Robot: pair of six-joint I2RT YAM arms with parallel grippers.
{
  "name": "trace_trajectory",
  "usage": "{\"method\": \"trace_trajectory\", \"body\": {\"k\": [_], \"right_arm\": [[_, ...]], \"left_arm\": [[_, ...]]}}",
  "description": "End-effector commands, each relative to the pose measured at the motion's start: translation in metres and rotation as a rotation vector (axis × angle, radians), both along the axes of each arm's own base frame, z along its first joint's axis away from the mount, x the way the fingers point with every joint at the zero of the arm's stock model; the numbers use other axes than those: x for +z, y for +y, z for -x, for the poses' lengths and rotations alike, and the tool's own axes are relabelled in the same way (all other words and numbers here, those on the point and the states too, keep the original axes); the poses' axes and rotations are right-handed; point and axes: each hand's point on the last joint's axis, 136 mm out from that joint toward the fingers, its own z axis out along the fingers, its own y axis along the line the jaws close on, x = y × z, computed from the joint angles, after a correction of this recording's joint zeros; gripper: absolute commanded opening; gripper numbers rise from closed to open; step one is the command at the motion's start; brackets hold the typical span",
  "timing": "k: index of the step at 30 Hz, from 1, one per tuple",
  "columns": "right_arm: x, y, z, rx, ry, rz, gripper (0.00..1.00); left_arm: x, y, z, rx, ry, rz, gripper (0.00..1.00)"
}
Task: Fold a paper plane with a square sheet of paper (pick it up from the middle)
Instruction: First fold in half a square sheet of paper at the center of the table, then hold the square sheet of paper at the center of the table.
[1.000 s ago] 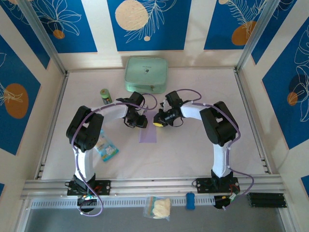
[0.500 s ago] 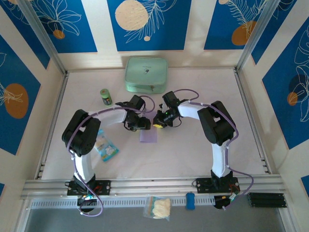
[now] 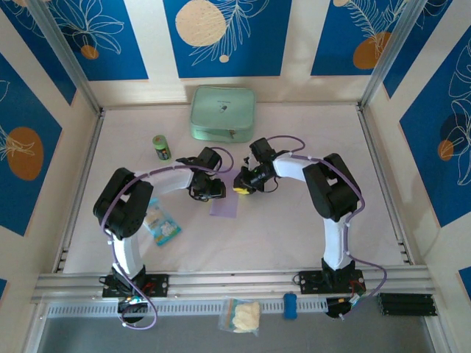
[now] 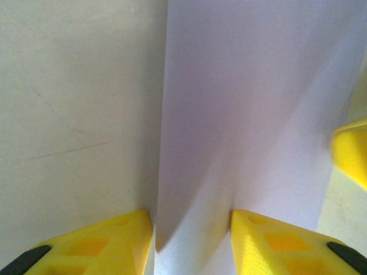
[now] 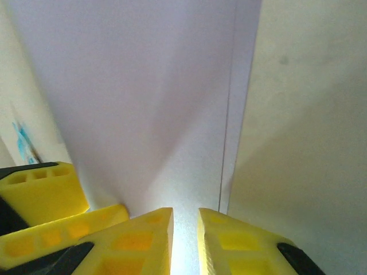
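Observation:
The square sheet of paper lies lavender and folded into a narrow strip at the table's middle. Both grippers are on either side of its middle. My left gripper stands open over it. In the left wrist view one yellow finger sits at the paper's left edge and the other on the sheet. My right gripper is low on the paper. Its jaws are nearly together, a thin slit between them, and nothing is pinched. No dart shape shows.
A mint-green pouch lies at the back. A small green can stands left of the grippers. A blue-and-white snack packet lies by the left arm. A clear bag and a blue object sit on the front rail.
The left arm has swung slightly, and its jaws opened wider and then narrowed again. The paper has shifted a little under the grippers. The right gripper has barely moved.

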Motion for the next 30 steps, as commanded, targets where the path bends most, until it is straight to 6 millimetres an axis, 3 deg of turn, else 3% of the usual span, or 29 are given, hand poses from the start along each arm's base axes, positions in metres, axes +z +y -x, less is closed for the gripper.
{"method": "trace_trajectory", "body": {"k": [1, 7, 12, 30], "right_arm": [[0.037, -0.005, -0.006, -0.029, -0.052, -0.081, 0.19], [0.033, -0.028, -0.01, -0.083, -0.054, -0.057, 0.19], [0.026, -0.035, -0.009, -0.095, -0.043, -0.031, 0.19], [0.019, -0.03, -0.004, -0.086, -0.023, -0.031, 0.19]], "left_arm": [[-0.033, 0.017, 0.036, -0.052, 0.148, -0.1, 0.43], [-0.033, 0.012, 0.037, -0.08, 0.151, -0.078, 0.41], [-0.031, 0.006, 0.037, -0.1, 0.151, -0.042, 0.41], [-0.045, 0.012, 0.041, -0.027, 0.212, -0.089, 0.44]]}}
